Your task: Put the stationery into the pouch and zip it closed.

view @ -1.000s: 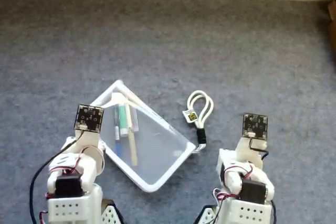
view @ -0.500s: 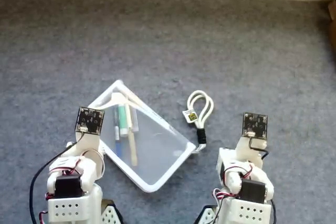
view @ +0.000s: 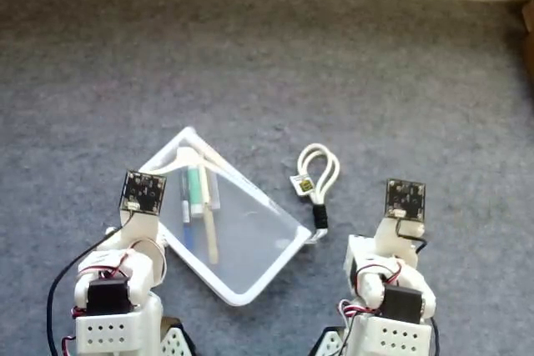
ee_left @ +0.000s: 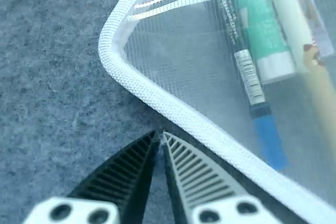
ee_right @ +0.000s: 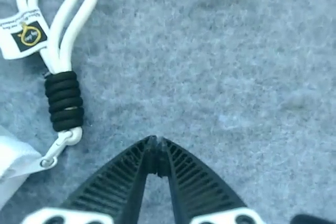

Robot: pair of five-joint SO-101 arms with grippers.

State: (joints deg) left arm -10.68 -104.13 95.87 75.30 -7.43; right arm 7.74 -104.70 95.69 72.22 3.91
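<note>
Tag: white paper tag (ee_right: 23, 34) on white cord loop (ee_right: 62, 56), ahead of right gripper (ee_right: 156, 141); yellow-black emblem, lettering unreadable.
Pen band: white printed band (ee_left: 247, 77) on blue pen (ee_left: 270, 140), beyond left gripper (ee_left: 159, 137); print unreadable.

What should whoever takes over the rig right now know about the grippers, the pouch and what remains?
Left gripper: shut, empty, over the carpet just outside the pouch rim.
Right gripper: shut, empty, beside the pull cord at the pouch's corner.
Done: the stationery lies inside the pouch.
Left: I cannot tell whether the zip is fully closed. Check it, and if it is open, probably hold the pouch and pull the cord.
</note>
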